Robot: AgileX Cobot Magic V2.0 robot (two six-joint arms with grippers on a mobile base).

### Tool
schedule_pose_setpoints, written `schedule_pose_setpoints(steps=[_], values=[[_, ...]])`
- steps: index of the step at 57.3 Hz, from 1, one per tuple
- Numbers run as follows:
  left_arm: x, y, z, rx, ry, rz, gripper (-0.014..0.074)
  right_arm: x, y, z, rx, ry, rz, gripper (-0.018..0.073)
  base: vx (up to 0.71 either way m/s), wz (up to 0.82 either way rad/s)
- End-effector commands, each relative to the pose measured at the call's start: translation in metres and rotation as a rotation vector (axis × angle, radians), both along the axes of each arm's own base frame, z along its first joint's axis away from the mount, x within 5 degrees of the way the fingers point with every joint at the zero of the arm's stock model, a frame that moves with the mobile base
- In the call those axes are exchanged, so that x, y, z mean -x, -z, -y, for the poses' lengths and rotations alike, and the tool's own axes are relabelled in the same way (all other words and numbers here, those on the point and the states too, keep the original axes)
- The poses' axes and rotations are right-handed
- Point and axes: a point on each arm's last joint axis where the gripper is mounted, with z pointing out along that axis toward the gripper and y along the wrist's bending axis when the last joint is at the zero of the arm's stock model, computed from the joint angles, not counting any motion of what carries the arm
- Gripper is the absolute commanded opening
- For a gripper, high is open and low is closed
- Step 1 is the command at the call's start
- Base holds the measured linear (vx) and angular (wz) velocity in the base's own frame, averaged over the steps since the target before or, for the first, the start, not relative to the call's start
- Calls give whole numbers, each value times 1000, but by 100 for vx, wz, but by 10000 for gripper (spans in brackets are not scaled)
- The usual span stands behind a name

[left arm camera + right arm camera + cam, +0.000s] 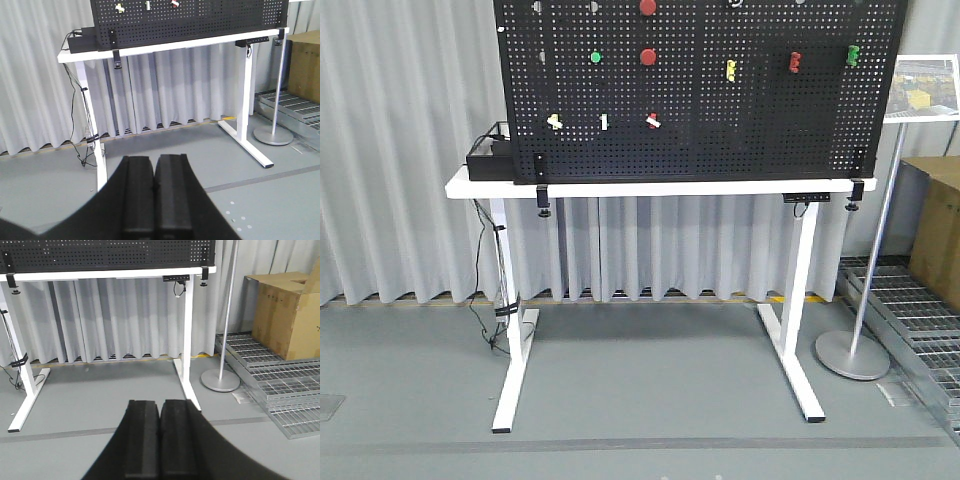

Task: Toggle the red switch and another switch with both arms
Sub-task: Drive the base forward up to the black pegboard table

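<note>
The red switch point(653, 121) is a small toggle with a white lever, low on the black pegboard point(740, 130). It shows again at the top edge of the left wrist view point(174, 3). Another switch point(554, 121), pale yellow, sits in the same row further left, also in the left wrist view point(119, 7). My left gripper point(154, 161) is shut with nothing in it, low over the floor and far from the board. My right gripper point(160, 404) is also shut and empty. The right wrist view shows only the board's lower edge, no switches. Neither arm appears in the front view.
The board stands on a white table point(620, 186) with a black box point(490, 160) at its left end and cables point(485, 300) hanging down. A white toggle point(604, 122) sits between the two switches. A sign stand point(853, 355), metal grating point(280, 385) and cardboard box point(287, 312) are at right.
</note>
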Motion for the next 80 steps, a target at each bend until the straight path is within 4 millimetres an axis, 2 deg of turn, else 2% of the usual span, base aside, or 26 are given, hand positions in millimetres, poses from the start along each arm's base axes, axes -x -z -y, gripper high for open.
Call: schedule_pose_setpoints(steps=[1,43,80], values=[[0,-1,0,27,2,64,3,0,-6,2,14,21,90,-1,0,0],[0,-1,0,27,2,64,3,0,-6,2,14,21,90,-1,2,-1],[0,-1,0,27,2,64,3,0,-6,2,14,21,87,-1,24,4]])
